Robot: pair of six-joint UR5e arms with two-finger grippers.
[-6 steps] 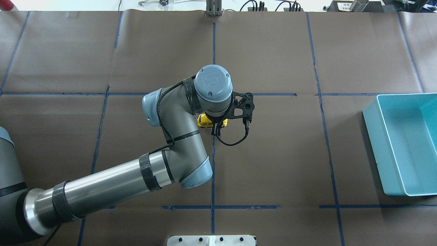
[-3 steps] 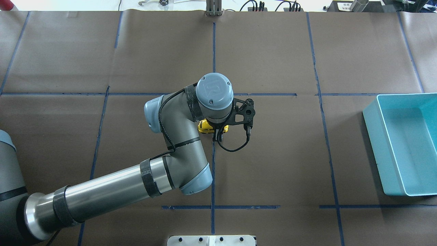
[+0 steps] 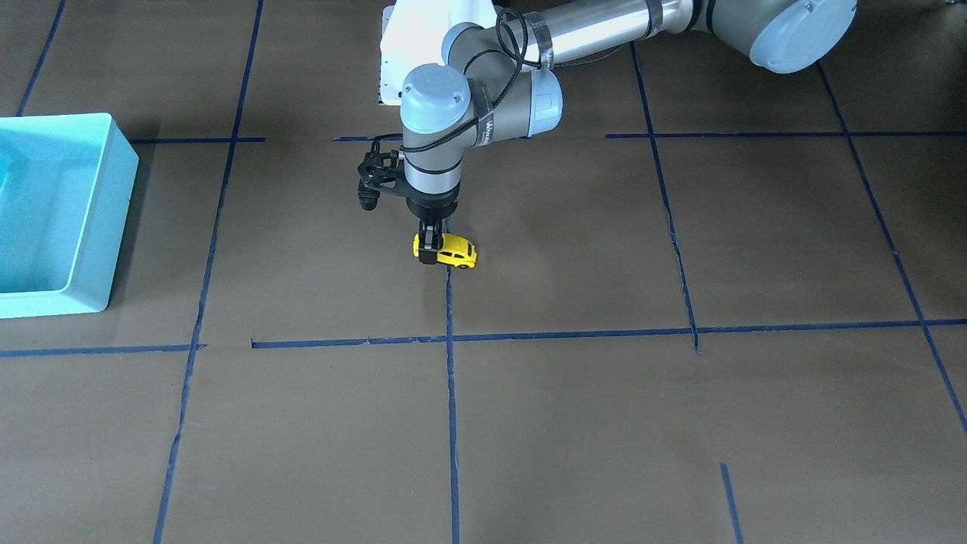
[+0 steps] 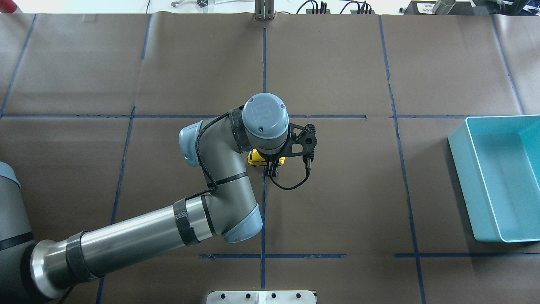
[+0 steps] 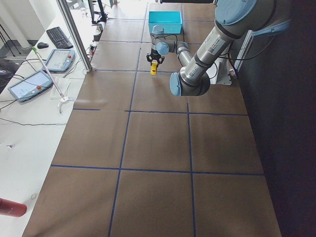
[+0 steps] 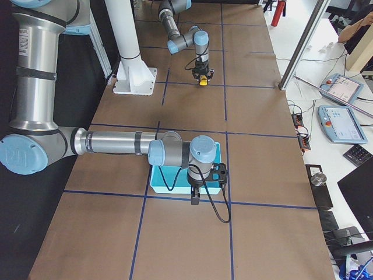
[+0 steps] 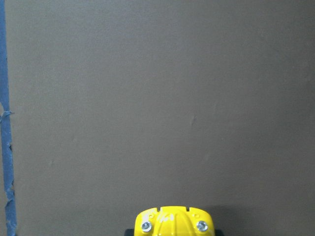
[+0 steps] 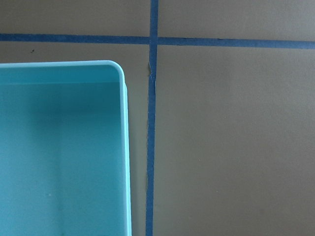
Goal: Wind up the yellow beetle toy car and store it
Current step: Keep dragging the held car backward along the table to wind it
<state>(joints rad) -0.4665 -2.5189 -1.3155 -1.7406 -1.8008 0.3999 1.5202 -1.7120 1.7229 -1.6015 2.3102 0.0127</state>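
Observation:
The yellow beetle toy car (image 3: 455, 252) sits on its wheels on the brown table near the middle, beside a blue tape line. My left gripper (image 3: 428, 254) points straight down and is shut on the car's end nearer the bin. In the overhead view the car (image 4: 255, 158) is partly hidden under the wrist. The left wrist view shows only the car's yellow end (image 7: 173, 222) at the bottom edge. My right gripper (image 6: 195, 198) hangs over the near corner of the turquoise bin (image 6: 175, 175); I cannot tell whether it is open or shut.
The turquoise bin (image 4: 493, 177) stands at the table's right end and looks empty; its corner shows in the right wrist view (image 8: 59, 157). Blue tape lines (image 4: 263, 211) divide the brown table. The white robot base plate (image 4: 261, 297) sits at the near edge.
My left gripper has moved a short way toward the robot's side of the table, drawing the yellow car along with it. The bin has not moved.

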